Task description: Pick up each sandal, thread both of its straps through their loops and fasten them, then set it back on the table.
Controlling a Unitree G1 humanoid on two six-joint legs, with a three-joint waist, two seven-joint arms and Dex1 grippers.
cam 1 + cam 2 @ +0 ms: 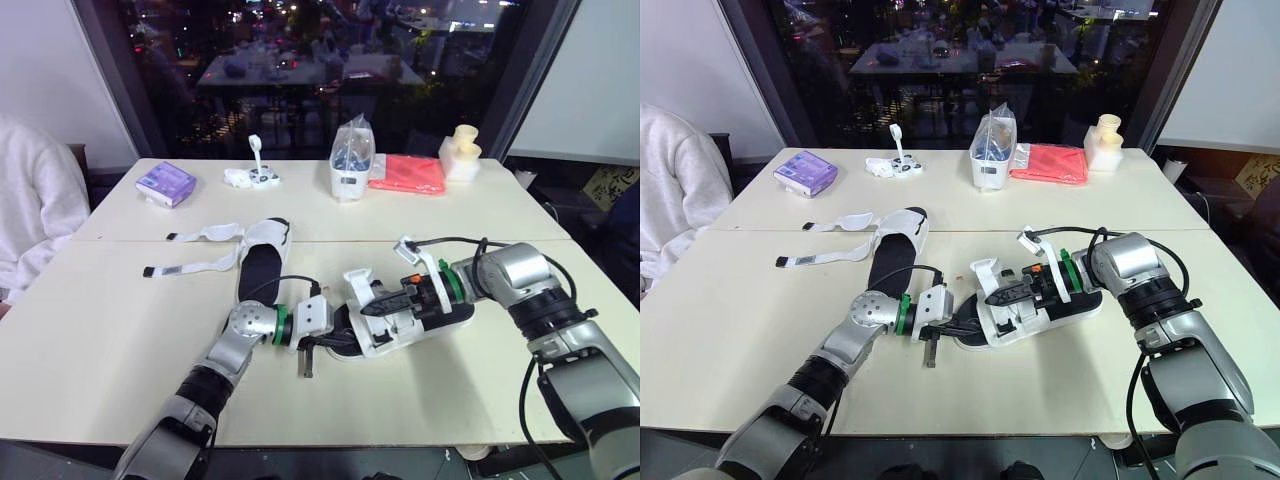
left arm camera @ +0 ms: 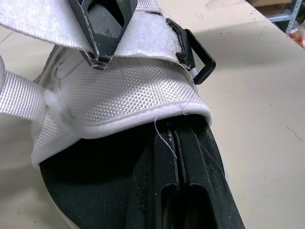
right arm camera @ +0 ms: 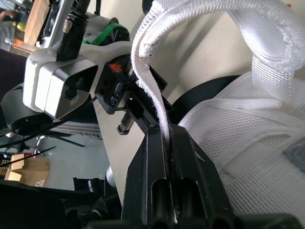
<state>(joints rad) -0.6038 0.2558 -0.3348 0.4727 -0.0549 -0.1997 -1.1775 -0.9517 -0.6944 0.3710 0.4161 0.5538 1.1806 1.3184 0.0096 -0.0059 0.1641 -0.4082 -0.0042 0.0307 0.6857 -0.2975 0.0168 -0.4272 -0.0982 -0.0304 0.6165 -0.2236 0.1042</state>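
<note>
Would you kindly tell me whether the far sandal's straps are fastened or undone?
Undone: both straps of the far sandal lie spread flat across the table.

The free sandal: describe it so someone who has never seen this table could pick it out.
On the long cream table, look left of the middle. The sandal there lies alone, its two white straps splayed open leftward, unlike the other sandal, whose strap the right gripper pinches.

Left gripper (image 2: 172,143): my tips are hidden under the sandal (image 2: 128,90) upper. The strap (image 3: 157,95) is cut off by the frame edge. Bag (image 1: 351,160) contents too small to tell.
</note>
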